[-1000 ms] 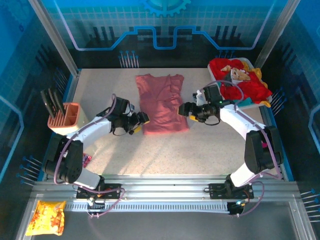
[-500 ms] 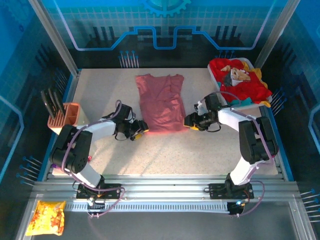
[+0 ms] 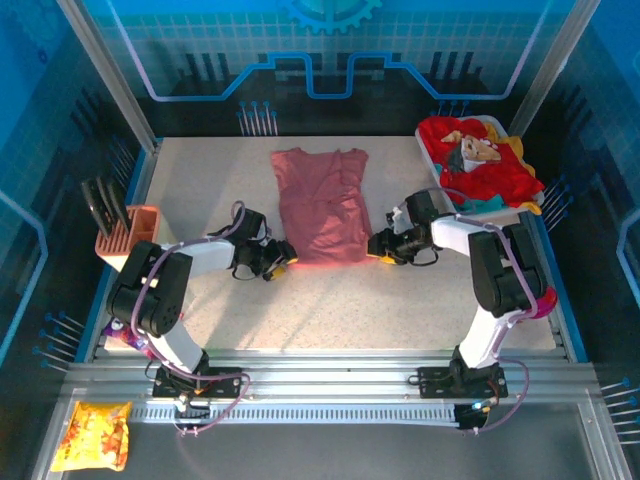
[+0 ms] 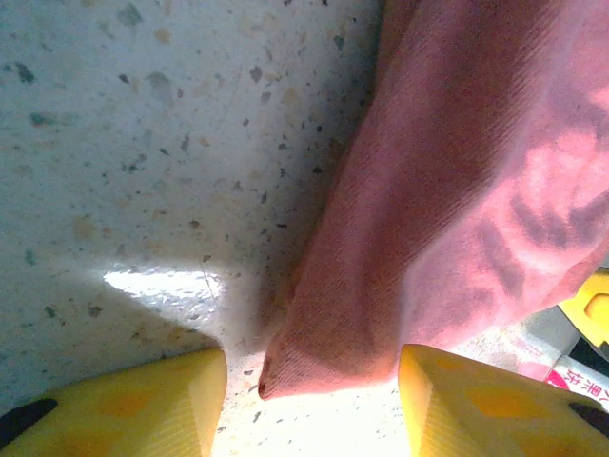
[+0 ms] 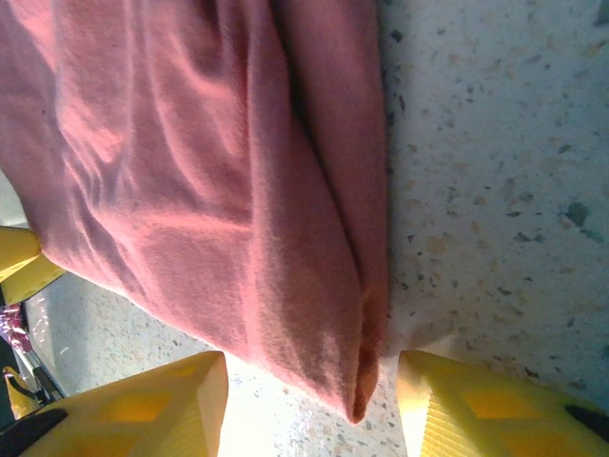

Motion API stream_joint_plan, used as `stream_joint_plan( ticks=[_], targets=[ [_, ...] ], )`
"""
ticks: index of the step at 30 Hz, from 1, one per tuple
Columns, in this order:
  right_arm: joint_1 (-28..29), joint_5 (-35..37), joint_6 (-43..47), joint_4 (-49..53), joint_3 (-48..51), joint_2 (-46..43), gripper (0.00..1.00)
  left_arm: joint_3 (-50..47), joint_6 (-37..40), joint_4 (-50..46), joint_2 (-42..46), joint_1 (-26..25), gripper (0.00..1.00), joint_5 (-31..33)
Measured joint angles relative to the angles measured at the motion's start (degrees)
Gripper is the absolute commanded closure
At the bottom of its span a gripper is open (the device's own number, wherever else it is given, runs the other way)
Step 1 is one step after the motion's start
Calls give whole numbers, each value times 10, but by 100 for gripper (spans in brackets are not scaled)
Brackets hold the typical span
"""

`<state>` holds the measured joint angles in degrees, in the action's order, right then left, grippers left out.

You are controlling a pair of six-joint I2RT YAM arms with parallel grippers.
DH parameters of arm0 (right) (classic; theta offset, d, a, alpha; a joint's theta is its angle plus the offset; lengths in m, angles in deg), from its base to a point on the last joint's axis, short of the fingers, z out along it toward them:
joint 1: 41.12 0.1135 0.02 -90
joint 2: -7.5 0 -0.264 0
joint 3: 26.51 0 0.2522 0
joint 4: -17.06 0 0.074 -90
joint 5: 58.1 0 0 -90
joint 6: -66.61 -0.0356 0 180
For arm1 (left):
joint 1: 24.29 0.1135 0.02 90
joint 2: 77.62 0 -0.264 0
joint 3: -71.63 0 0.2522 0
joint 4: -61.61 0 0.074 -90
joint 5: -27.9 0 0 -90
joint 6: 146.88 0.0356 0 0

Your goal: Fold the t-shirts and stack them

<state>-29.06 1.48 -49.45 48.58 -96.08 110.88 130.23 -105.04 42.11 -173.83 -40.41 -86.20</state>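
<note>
A salmon-coloured slotted rack [image 3: 130,235] holding dark flat pieces stands at the table's left edge. An orange-yellow snack bag [image 3: 97,435] lies on the dark ledge in front of the arms' rail. On the pale speckled tabletop [image 3: 200,180], the left gripper [image 3: 281,257] sits low at the near-left corner of the plain dusty rose-pink t-shirt [image 3: 322,205]. The shirt lies flat and lengthwise at mid-table. The right gripper [image 3: 377,246] meets its near-right corner. Further right, a white plastic tray [image 3: 530,207] at the far-right corner carries a heap of bright red, yellow and teal t-shirts [image 3: 480,165].

From overhead the gap between the fingers cannot be read; the wrist cameras supply it. In the left wrist view the yellow fingers [image 4: 124,409] are parted, and the hem corner lies on the table in the gap, touching neither pad. The right wrist view matches: the fingers [image 5: 495,405] are spread, with the doubled hem corner between them, ungripped.
</note>
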Motion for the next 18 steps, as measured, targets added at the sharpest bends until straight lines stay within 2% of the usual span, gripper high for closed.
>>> stream_joint_plan(
  ticks=[10, 18],
  targets=[
    [7, 9, -10, -4, -1, 7, 50, 9, -20, -4, -11, 0, 57, 0],
    [7, 13, -24, -5, -2, 11, 60, 14, -28, 1, -18, -3, 61, 0]
  ],
)
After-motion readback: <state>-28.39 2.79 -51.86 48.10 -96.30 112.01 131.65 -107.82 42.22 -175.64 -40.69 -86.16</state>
